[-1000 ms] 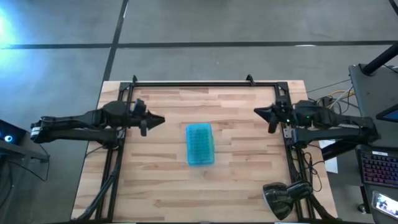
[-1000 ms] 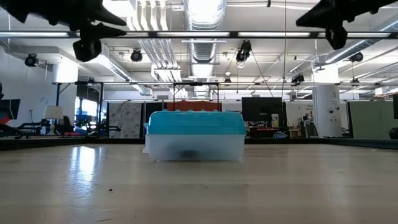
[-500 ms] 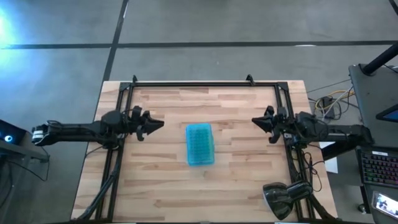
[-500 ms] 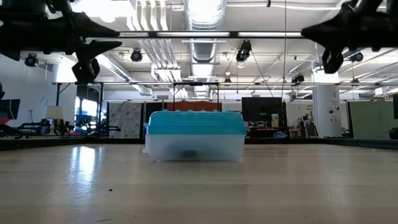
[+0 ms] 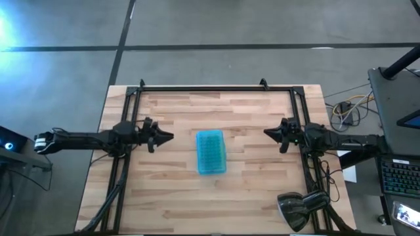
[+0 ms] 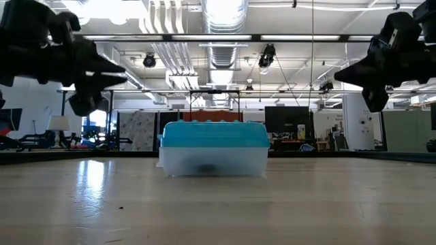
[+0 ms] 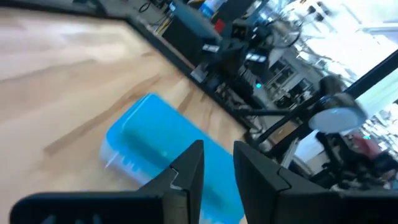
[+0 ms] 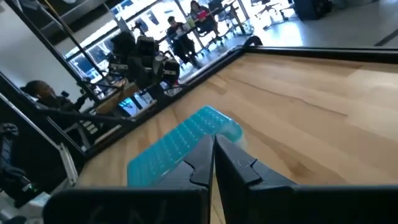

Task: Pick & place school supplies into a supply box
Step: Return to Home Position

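The supply box (image 5: 211, 151) lies shut in the middle of the wooden table, its turquoise bumpy lid on top of the whitish tray (image 6: 213, 165), which rests on its base. It also shows in the left wrist view (image 7: 149, 134) and the right wrist view (image 8: 180, 140). A dark shape shows dimly through the tray wall; no school supplies lie outside the box. My left gripper (image 5: 169, 136) hangs in the air left of the box, empty, with a narrow gap between its fingers (image 7: 217, 162). My right gripper (image 5: 267, 133) hangs right of the box, shut and empty (image 8: 212, 149).
Black frame rails (image 5: 197, 88) run along the table's far, left and right edges. A dark lamp head (image 5: 295, 210) stands at the near right corner. Bare wood lies all around the box. People sit in the room beyond the table (image 8: 199, 15).
Both grippers have gone down toward the table, each staying on its own side of the box and pointing at it. The box has not moved.
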